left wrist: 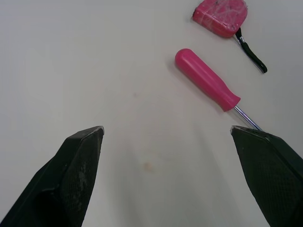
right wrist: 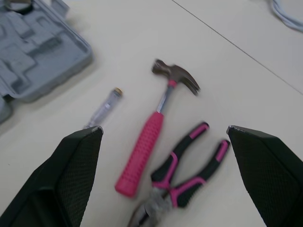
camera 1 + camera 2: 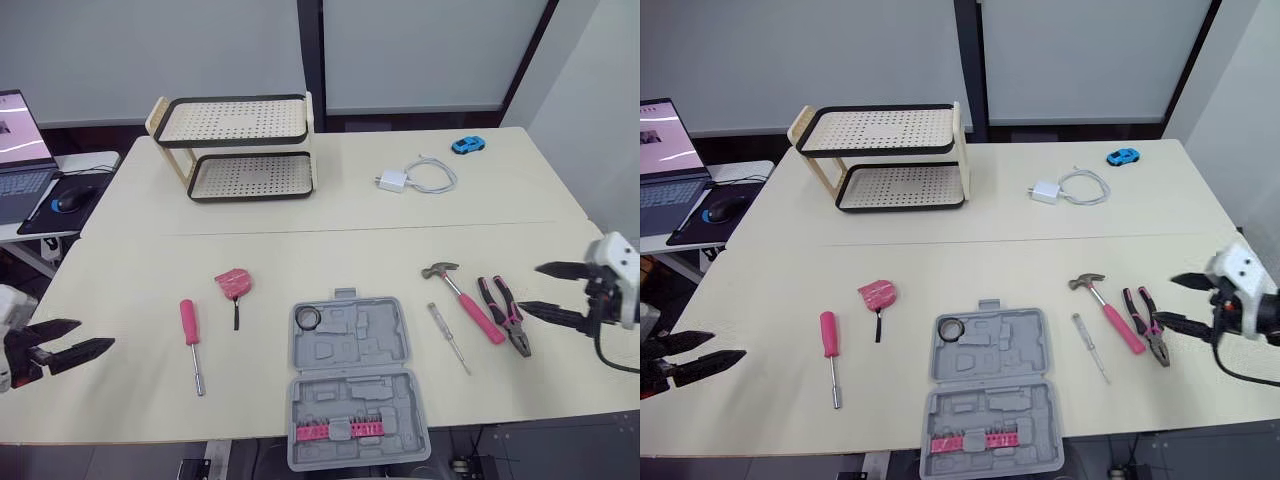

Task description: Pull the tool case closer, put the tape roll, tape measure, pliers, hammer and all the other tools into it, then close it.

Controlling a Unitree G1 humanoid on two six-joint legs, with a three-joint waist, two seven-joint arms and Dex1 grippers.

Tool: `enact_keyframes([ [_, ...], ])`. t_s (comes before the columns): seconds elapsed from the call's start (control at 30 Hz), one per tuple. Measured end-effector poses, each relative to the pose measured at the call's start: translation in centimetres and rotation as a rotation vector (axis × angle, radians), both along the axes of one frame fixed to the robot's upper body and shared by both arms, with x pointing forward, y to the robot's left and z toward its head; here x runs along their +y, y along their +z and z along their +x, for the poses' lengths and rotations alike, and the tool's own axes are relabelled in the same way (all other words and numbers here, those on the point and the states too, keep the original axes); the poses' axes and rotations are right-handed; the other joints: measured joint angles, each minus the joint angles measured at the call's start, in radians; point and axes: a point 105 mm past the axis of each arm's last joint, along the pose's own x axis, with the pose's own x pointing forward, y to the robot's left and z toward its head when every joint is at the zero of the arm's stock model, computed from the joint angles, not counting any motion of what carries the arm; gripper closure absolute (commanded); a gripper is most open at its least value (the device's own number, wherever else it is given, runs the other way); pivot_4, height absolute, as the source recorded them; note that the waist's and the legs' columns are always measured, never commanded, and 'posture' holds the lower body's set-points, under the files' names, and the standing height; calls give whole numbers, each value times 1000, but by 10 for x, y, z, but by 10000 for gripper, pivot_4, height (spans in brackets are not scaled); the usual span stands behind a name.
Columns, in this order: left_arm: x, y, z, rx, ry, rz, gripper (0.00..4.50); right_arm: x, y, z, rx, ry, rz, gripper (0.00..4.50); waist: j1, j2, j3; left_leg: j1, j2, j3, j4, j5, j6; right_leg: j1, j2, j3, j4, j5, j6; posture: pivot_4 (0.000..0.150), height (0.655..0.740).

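Observation:
An open grey tool case (image 3: 352,380) lies at the table's front middle, with a tape roll (image 3: 309,318) in its upper half and pink bits in its lower half. Left of it lie a pink tape measure (image 3: 234,282) and a pink-handled screwdriver (image 3: 191,335). Right of the case lie a clear-handled tester screwdriver (image 3: 448,337), a pink hammer (image 3: 464,300) and pink-black pliers (image 3: 506,315). My left gripper (image 3: 68,341) is open at the left edge, apart from the screwdriver. My right gripper (image 3: 548,291) is open just right of the pliers.
A two-tier perforated rack (image 3: 240,146) stands at the back left. A white charger with cable (image 3: 420,177) and a blue toy car (image 3: 467,145) lie at the back right. A laptop (image 3: 22,150) and mouse (image 3: 70,199) sit on a side desk to the left.

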Motion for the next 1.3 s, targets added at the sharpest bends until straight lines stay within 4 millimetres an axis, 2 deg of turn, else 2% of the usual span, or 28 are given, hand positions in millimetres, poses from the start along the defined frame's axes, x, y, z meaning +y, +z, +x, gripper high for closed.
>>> enact_keyframes([
  [0.13,-16,0,-6,-31,-18,0,196,72,19,6,-100,217,85,0,0,0,0,-1,0,-4,0,0,0,-1,0,0,-1,0,0,1500,7400],
  [0.27,-32,-16,-24,-16,10,-34,196,133,30,0,-136,415,212,0,5,-1,0,-2,-1,-5,0,0,-1,-1,-2,0,-1,0,0,1500,7400],
  [0.37,-50,-22,-33,-9,6,-59,196,168,46,-12,-164,558,287,0,11,-1,0,-2,-1,-6,0,0,-1,-1,-2,0,-2,0,0,1500,7400],
  [0.47,-63,-23,-39,-19,14,-69,196,188,55,-18,-192,630,319,0,29,-3,-1,-2,-2,-7,1,0,-1,-1,-2,-2,-2,0,0,1500,7400],
  [0.63,-91,-25,-39,-41,-1,-86,196,196,51,-21,-187,667,309,0,33,-4,-2,-2,-3,-7,1,0,-1,0,-3,-2,-2,0,0,1500,7400],
  [0.7,-109,-23,-34,-75,-26,-84,196,196,50,-20,-194,663,303,0,32,-4,-2,-2,-3,-7,1,0,-1,0,-3,-1,-2,0,0,1500,7400],
  [0.87,-154,-26,-10,-169,-40,-88,196,193,45,-16,-194,632,286,0,31,-4,-2,-1,-3,-7,1,0,-1,0,-2,-2,-1,0,0,1500,7400],
  [0.97,-175,-33,13,-226,12,-51,196,190,37,-14,-178,597,279,0,32,-4,-2,-2,-4,-6,2,0,-1,1,-2,-2,-1,0,0,1500,7400],
  [1.17,-194,-55,46,-278,159,9,196,187,32,-12,-176,546,265,0,32,-4,-3,-2,-5,-6,3,0,-1,1,0,-2,-1,0,0,1500,7400],
  [1.3,-201,-71,60,-255,208,29,196,188,34,-14,-186,539,261,0,32,-4,-3,-2,-5,-5,3,0,-1,1,0,-3,-1,0,0,1500,7400],
])
